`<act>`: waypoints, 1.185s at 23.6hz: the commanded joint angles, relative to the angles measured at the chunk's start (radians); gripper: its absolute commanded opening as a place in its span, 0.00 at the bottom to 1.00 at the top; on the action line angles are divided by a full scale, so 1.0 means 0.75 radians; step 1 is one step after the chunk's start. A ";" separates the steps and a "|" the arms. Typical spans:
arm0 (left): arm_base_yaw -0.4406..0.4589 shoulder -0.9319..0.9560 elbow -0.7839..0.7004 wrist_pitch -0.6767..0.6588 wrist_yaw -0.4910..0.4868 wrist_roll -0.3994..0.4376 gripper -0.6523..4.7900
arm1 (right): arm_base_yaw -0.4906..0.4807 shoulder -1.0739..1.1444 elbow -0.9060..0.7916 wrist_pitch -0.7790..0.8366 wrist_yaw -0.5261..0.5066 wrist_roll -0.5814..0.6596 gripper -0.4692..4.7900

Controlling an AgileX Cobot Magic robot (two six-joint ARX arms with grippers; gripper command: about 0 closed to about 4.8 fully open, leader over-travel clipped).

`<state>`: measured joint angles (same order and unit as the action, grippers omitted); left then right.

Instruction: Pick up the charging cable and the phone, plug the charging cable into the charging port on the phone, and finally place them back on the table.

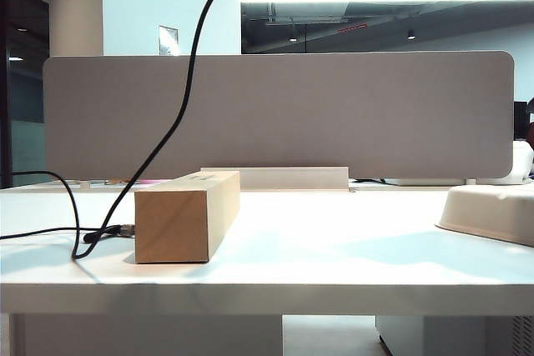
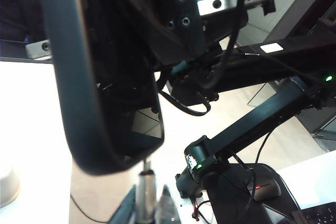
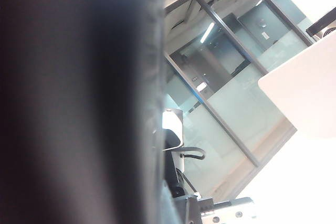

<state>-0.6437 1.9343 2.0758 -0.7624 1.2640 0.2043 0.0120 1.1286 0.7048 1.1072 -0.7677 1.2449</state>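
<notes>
Cardboard box (image 1: 185,214) beside charging cable (image 1: 179,114); both grippers apparently closed.

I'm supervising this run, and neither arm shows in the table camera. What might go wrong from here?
1. The charging cable climbs from beside the cardboard box out of the exterior view's top; pulling may drag its slack against the box.
2. Both grippers are outside the exterior view. The phone, apparently held by the right gripper, fills the left wrist view, and dark blur covers half the right gripper's view; neither shows the port, so mating may miss.
</notes>
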 commanded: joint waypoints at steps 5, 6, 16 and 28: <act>-0.005 -0.007 0.006 0.072 -0.044 -0.030 0.11 | 0.001 -0.005 0.013 0.025 -0.006 -0.014 0.07; -0.005 -0.007 0.006 0.074 -0.044 -0.030 0.11 | 0.001 -0.005 0.013 0.024 -0.009 -0.014 0.07; -0.023 0.021 0.006 0.302 -0.044 -0.258 0.11 | 0.085 -0.004 0.013 -0.063 -0.044 -0.079 0.07; -0.001 0.025 0.006 0.270 -0.046 -0.283 0.11 | 0.099 -0.005 0.013 -0.362 -0.208 -0.195 0.07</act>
<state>-0.6384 1.9659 2.0682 -0.6720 1.2293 -0.0055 0.0669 1.1229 0.7208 0.8810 -0.7712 1.1057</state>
